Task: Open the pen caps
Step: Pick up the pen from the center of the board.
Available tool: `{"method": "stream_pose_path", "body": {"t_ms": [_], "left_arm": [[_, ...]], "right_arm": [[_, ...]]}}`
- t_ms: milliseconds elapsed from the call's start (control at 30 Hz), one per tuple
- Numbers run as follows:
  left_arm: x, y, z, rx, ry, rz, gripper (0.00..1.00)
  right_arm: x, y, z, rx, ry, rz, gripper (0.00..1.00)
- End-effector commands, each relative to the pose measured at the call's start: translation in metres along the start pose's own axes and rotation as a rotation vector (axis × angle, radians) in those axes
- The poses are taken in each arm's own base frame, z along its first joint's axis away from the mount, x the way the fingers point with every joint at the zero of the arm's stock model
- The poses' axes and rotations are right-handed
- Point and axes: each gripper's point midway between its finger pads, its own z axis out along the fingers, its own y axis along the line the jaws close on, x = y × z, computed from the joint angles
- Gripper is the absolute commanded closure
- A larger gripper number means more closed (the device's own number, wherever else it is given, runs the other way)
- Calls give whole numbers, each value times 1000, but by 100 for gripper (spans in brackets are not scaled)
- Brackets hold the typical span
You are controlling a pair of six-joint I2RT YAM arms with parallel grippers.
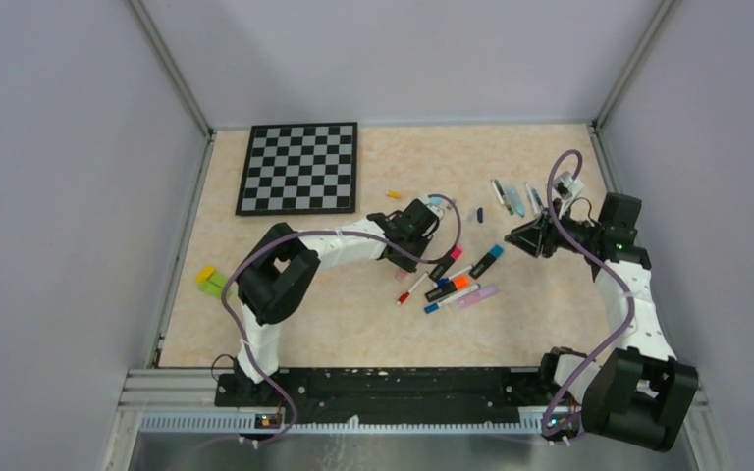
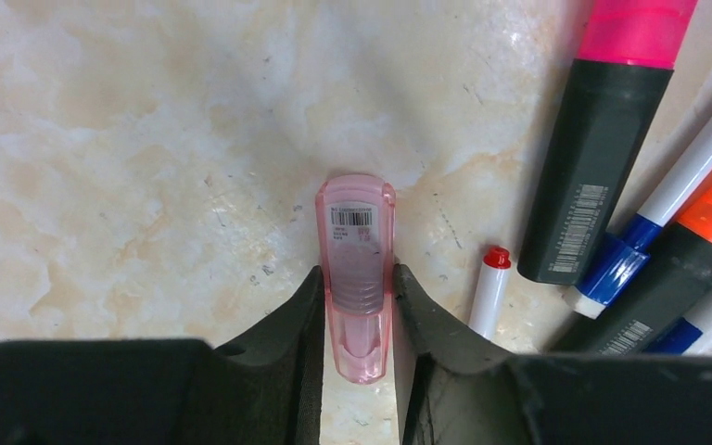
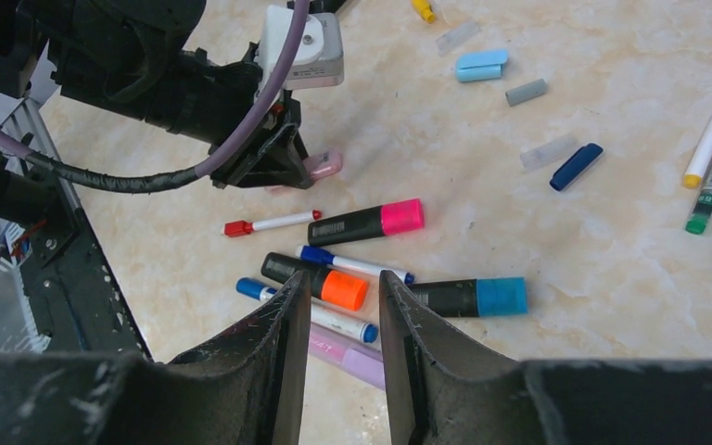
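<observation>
Left gripper (image 2: 357,275) pinches ridged, translucent pink pen (image 2: 355,222).

Pale pink pen (image 2: 356,269), pink cap (image 2: 637,31), black-and-white chequered board (image 1: 299,168), beige marbled table (image 1: 353,324).

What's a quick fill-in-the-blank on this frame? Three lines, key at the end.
1. The pen flanked by the fingers of the left gripper is translucent ____.
2. The right gripper holds ____.
3. The chessboard lies at the far ____ corner of the table.
Missing: pink; nothing; left.
</observation>
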Motion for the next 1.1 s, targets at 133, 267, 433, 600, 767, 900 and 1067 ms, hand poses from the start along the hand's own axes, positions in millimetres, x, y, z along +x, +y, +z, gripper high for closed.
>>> {"method": "stream_pose_path", "body": {"t_ms": [133,267,433,600,767,900,1067], "left_arm": [[-17,13,-19,20,-78,21,93],[-35,7,-54,104,-180,3,97],[-36,-35,-102,408,-285,-27,98],[-16,-90,-139,801,-308,-74,100],[3,-124,-164,1131,-216,-184,100],[8,-136,-166,1236,-166,-210,100],[8,-146,-164,1282,-123,-202,100]], "right_arm": [[-3,11,3,-108,-28,-92,67],[14,29,10,-225,-7,-247,59],[48,58,14,-421,37,-635,55],[57,90,9,-678,65,-882,47],[56,99,19,-761,64,-1001,48],[59,109,29,-809,99,-1125,48],[74,109,42,-816,206,-1268,48]]}}
